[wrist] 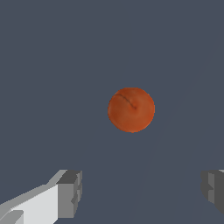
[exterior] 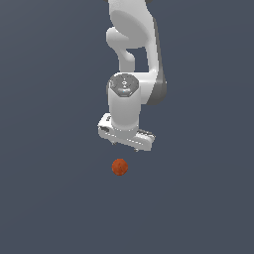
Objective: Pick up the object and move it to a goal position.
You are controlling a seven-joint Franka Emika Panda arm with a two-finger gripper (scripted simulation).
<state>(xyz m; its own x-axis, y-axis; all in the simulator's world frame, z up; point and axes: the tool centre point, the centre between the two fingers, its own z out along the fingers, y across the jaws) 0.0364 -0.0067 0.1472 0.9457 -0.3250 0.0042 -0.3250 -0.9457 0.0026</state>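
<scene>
A plain dark blue-grey surface (exterior: pixel 54 198) filled the scene. The orange-red ball (exterior: pixel 119 167) rested on it, just below the white pincer (exterior: pixel 125 141), which hung released, fingers (wrist: pixel 70 192) spread wide and clear of the ball.

Both views are flat, evenly lit simulator renders on a dim slate-blue ground, with no glare. The white arm (exterior: pixel 131 59) is bright on its front and shades to grey on its far flank, so light seems to come from the viewer's side. The ball (exterior: pixel 119 167), below the gripper (exterior: pixel 125 140), casts no clear shadow in either view. Its top looks slightly lighter than its underside. Edges are soft and a little jagged in the exterior view; the wrist view shows blocky, coarse fingertips (wrist: pixel 70 194) without edge distortion.
</scene>
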